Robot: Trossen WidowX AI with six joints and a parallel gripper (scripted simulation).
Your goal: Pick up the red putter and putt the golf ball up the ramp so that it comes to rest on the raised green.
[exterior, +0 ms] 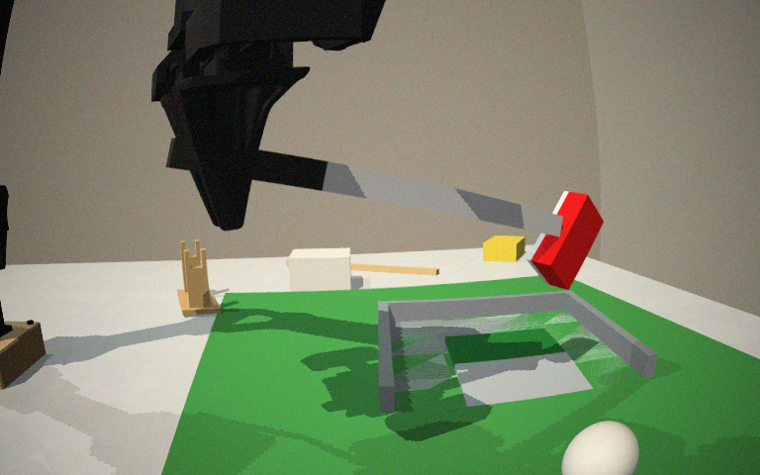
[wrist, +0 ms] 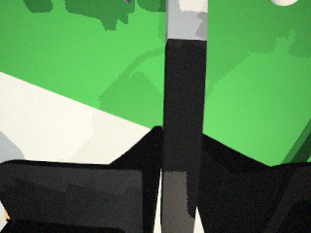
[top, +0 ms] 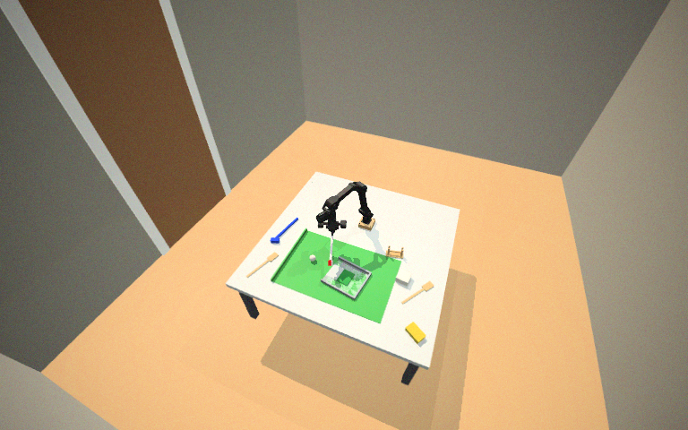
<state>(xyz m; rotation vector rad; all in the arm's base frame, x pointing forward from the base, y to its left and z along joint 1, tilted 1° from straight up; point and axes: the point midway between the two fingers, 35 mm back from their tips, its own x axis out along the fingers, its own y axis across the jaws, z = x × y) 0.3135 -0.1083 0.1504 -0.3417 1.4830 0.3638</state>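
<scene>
White bench (top: 421, 218) (exterior: 112, 280) (wrist: 44, 107) and green mat (top: 299, 273) (exterior: 268, 392) (wrist: 73, 58) lie below your claw (top: 331, 232) (exterior: 233, 221) (wrist: 171, 134), which pinches the red putter's dark grip; the red putter (top: 331, 248) (exterior: 409, 187) (wrist: 185, 87) slants outward, its head raised. Your golf ball (top: 312, 258) (exterior: 601, 452) (wrist: 284, 1) sits on the mat.

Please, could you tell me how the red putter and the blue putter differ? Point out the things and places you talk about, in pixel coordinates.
The red putter (top: 330, 262) (exterior: 571, 235) has a red head and grey shaft; the blue putter (top: 285, 229) looks blue all over. The red putter is held up in the gripper (top: 331, 232) (exterior: 230, 227), while the blue putter lies on the table. Both have a long shaft.
</scene>
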